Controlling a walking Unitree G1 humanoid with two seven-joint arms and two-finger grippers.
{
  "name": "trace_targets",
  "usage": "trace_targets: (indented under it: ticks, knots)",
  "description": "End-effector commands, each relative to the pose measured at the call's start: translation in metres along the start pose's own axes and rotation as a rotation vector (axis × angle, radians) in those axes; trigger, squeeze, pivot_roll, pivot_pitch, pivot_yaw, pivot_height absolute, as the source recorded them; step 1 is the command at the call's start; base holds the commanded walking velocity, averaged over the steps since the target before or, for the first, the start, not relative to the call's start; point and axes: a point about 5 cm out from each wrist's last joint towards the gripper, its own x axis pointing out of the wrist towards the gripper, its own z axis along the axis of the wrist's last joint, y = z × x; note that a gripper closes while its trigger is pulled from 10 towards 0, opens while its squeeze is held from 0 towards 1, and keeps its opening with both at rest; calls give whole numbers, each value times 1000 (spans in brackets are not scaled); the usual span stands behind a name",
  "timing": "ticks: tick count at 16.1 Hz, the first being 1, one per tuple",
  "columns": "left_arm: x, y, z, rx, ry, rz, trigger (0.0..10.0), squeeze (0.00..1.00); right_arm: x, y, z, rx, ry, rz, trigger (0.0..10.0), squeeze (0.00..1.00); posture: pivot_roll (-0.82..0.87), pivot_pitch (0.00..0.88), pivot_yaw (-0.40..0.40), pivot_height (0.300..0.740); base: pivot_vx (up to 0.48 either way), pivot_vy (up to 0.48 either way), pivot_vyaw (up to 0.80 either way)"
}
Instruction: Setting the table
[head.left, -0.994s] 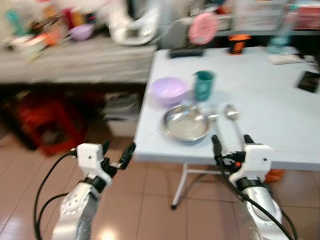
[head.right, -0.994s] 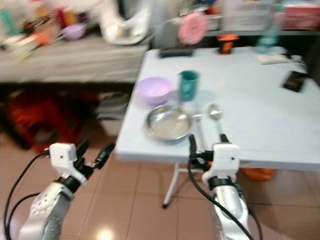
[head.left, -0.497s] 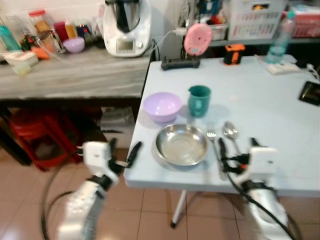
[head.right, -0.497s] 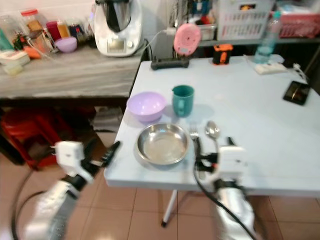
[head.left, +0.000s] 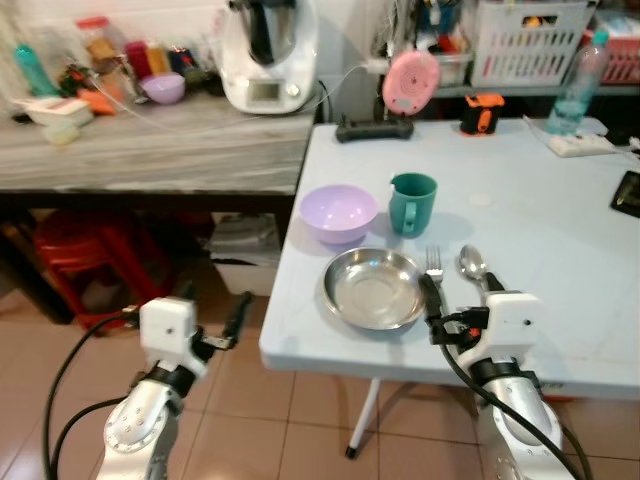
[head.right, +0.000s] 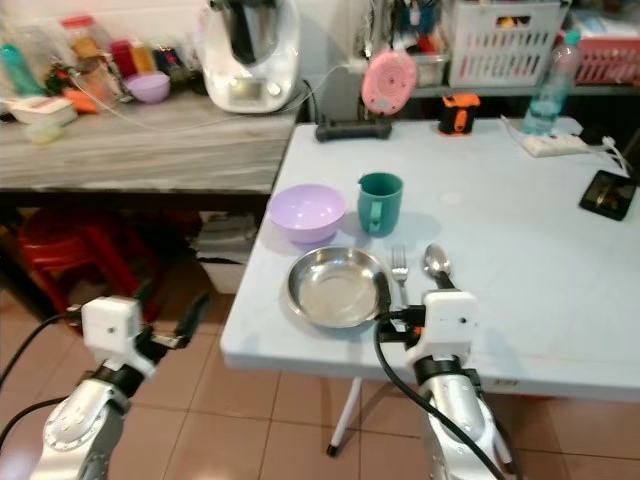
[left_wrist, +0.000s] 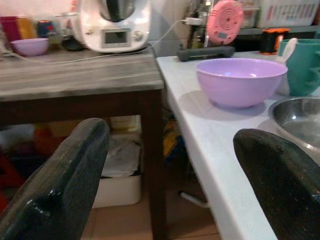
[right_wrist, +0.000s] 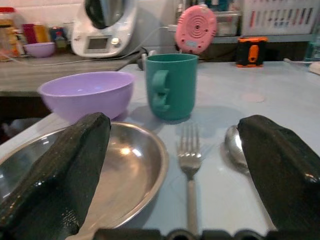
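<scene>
On the near left corner of the pale blue table (head.left: 560, 240) stand a lilac bowl (head.left: 338, 212), a teal mug (head.left: 412, 203) and a steel plate (head.left: 373, 288). A fork (head.left: 434, 265) and a spoon (head.left: 472, 267) lie just right of the plate. My right gripper (head.left: 460, 293) is open at the table's front edge, level with the fork (right_wrist: 189, 160) and spoon (right_wrist: 235, 147), with nothing between its fingers. My left gripper (head.left: 212, 310) is open too, out over the floor left of the table corner, facing the bowl (left_wrist: 240, 80).
A wooden counter (head.left: 150, 150) with a white kitchen machine (head.left: 265, 50) and jars adjoins the table's left side. A red stool (head.left: 85, 265) and a box sit under it. A pink fan (head.left: 408, 80), a power strip, a water bottle (head.left: 582, 70) and a phone (head.left: 628, 192) lie further back.
The whole picture has shifted and sharpened, so the camera moved. My left gripper sits slightly further from the table corner than before. Both grippers stay open and empty.
</scene>
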Motion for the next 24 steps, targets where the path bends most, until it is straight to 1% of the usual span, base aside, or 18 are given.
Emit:
trace_targets:
  ticks: [1, 4, 6, 7, 8, 9, 13, 17, 19, 22, 24]
  knots:
    - [0, 0, 0, 27, 0, -7, 10000, 0, -1, -2, -1, 13, 10, 2, 10000, 0, -22, 16, 84, 740, 0, 0, 0]
    - [-4, 0, -3, 56, 1, -22, 10000, 0, 0, -3, -5, 72, 62, 24, 10000, 0, -23, 29, 86, 740, 0, 0, 0]
    - [-5, 1, -3, 67, 7, -39, 10000, 0, 8, -4, -3, 138, 77, 33, 10000, 0, -23, 34, 86, 740, 0, 0, 0]
    - [-6, 1, -3, 65, 6, -50, 10000, 0, 12, -4, -2, 140, 84, 44, 10000, 0, -23, 38, 88, 740, 0, 0, 0]
    - [-7, 0, -4, 77, 6, -68, 10000, 0, 20, -2, -2, 177, 102, 50, 10000, 0, -26, 42, 91, 740, 0, 0, 0]
    - [-8, 0, -4, 81, 6, -74, 10000, 0, 22, -1, -3, 195, 112, 51, 10000, 0, -26, 42, 91, 740, 0, 0, 0]
    - [-9, -1, -4, 93, 8, -91, 10000, 0, 25, 14, -10, 227, 175, 100, 10000, 0, -11, 44, 91, 740, 0, 0, 0]
    - [-11, -2, -5, 94, 11, -116, 10000, 0, 33, 18, -12, 233, 217, 119, 10000, 0, -10, 59, 95, 740, 0, 0, 0]
    - [-11, -3, -6, 94, 13, -136, 10000, 0, 39, 24, -12, 239, 235, 149, 10000, 0, -11, 66, 96, 740, 0, 0, 0]
    - [-12, -6, -8, 71, 10, -160, 10000, 0, 38, 26, -16, 239, 278, 158, 10000, 0, -10, 70, 91, 740, 0, 0, 0]
    - [-12, -9, -9, 63, 7, -188, 10000, 0, 37, 26, -22, 244, 328, 168, 10000, 0, -12, 70, 90, 740, 0, 0, 0]
